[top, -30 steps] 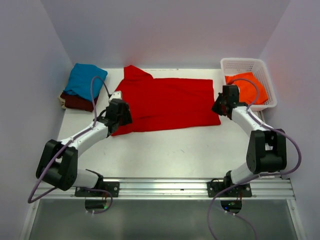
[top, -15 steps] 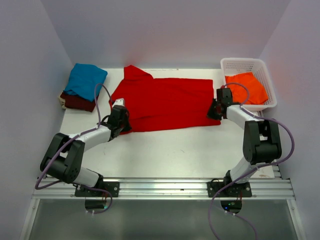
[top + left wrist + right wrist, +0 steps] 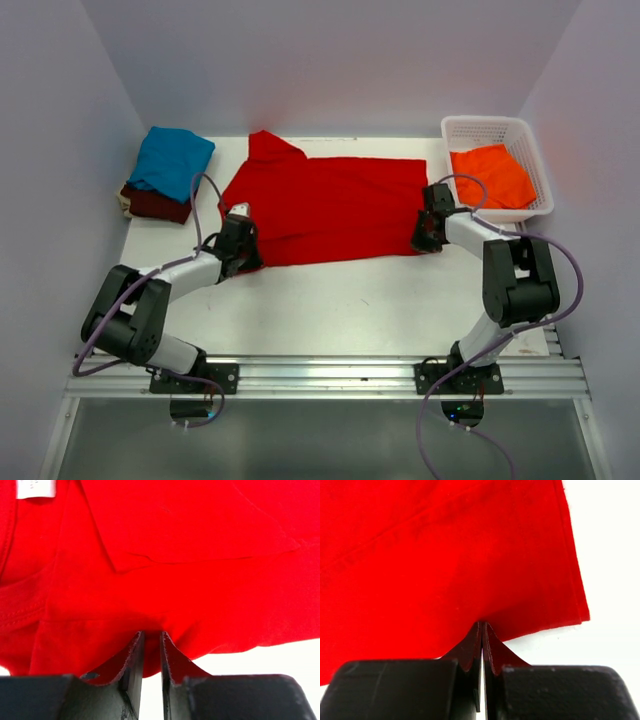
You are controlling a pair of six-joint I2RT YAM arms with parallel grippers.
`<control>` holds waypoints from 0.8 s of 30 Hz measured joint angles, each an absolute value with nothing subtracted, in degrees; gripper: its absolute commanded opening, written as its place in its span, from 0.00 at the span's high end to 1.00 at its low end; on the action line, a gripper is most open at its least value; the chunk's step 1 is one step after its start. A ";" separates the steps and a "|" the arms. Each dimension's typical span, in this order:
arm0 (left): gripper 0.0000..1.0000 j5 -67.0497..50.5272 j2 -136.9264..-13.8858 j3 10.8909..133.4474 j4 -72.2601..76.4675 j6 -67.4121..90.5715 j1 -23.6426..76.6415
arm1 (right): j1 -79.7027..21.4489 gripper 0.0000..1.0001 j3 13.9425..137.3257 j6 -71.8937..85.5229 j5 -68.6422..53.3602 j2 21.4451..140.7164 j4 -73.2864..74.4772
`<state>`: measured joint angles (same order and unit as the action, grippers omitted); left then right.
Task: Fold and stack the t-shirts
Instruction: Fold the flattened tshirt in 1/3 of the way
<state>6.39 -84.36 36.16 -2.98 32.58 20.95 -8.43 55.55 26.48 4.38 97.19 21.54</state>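
Red t-shirt (image 3: 330,205) is spread flat at the far middle of the table (image 3: 350,300). Its near edge is pinched at both ends: the left gripper (image 3: 150,636) is nearly closed on cloth, the right gripper (image 3: 482,625) fully closed on the corner. A drag toward the near side is judged to be starting. An even, joint pull toward the near edge is called for.

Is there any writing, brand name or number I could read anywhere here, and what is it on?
Small white sewn-in tag on the bright red cloth t-shirt, seen in the left wrist view: faint grey print, too small and blurred to read.
No other words, numbers, logos or signs can be made out in any view.
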 measured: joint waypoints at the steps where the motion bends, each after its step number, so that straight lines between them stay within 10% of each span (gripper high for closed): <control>1: 0.73 5.58 -83.90 36.01 -3.62 32.56 20.97 | -8.71 1.00 55.27 26.44 4.80 96.92 21.71; 24: 0.66 -9.19 -67.20 34.17 -37.80 38.63 21.45 | -14.02 1.00 48.34 29.43 11.51 88.95 32.75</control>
